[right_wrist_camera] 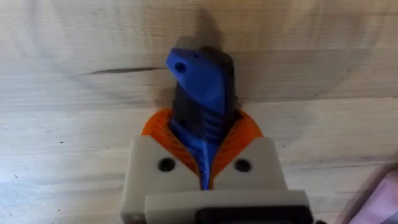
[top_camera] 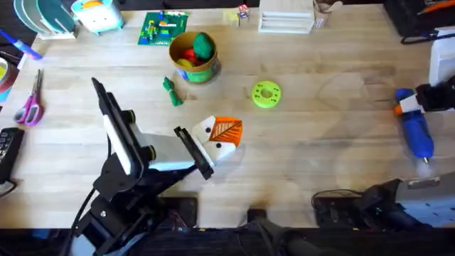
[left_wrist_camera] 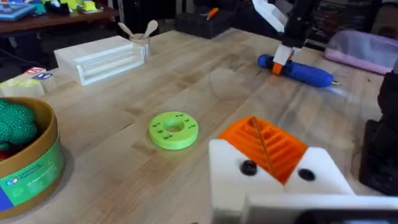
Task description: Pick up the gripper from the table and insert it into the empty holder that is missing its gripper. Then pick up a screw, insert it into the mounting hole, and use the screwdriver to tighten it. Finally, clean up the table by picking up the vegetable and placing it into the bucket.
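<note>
1. Your right gripper (right_wrist_camera: 204, 163) is pinched on the screwdriver (top_camera: 416, 128), orange pads pressed against its blue body at the table's right edge; the metal tip points toward the near side.
2. Your left gripper (top_camera: 222, 136) sits mid-table, both orange pads together, nothing between them. In the left wrist view the two white finger blocks (left_wrist_camera: 311, 180) each carry an orange pad.
3. The vegetable (top_camera: 171, 91) lies on the wood just beside the bucket (top_camera: 193, 71), on its near-left side.
4. A lime green disc (top_camera: 266, 94) lies flat between bucket and screwdriver.
</note>
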